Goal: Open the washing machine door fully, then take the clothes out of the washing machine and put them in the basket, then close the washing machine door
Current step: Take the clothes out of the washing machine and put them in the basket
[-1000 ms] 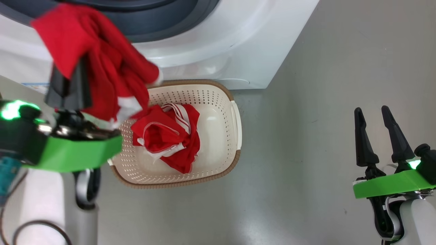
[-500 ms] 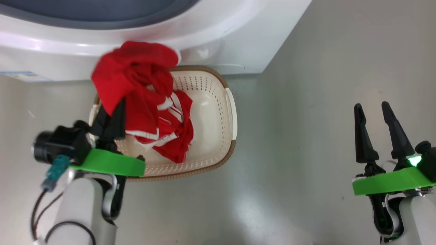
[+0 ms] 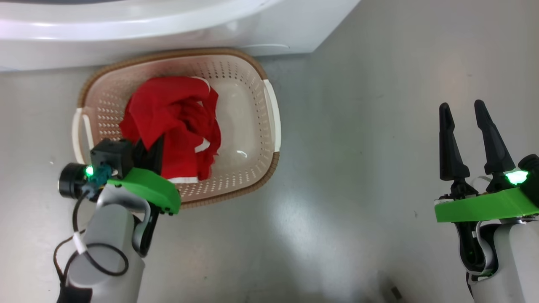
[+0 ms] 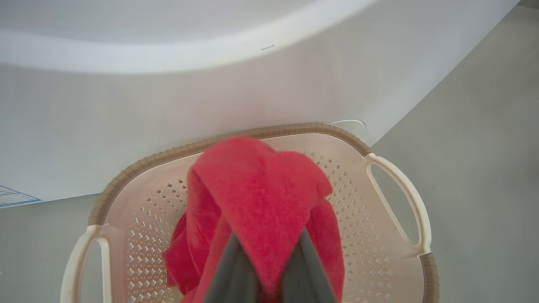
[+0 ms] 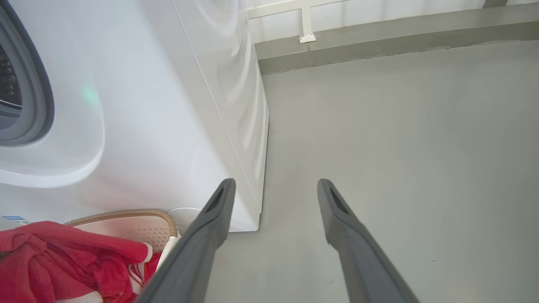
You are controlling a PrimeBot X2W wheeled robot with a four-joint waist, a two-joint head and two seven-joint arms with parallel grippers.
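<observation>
Head view: by the washing machine (image 3: 168, 29), crumpled red clothes (image 3: 177, 109) are pinched over the basket (image 3: 168, 53) in the left hand (image 3: 155, 145); the right hand (image 3: 462, 105) is held spread.

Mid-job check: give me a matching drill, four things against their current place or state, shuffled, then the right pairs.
Things:
1. left claw
2. right claw
3. basket
4. washing machine

States:
A. jaws apart, empty, over bare floor
B. shut on the red clothes
C. on the floor, with red fabric inside
D. white, just beyond the basket

Pairs: 1-B, 2-A, 3-C, 4-D
</observation>
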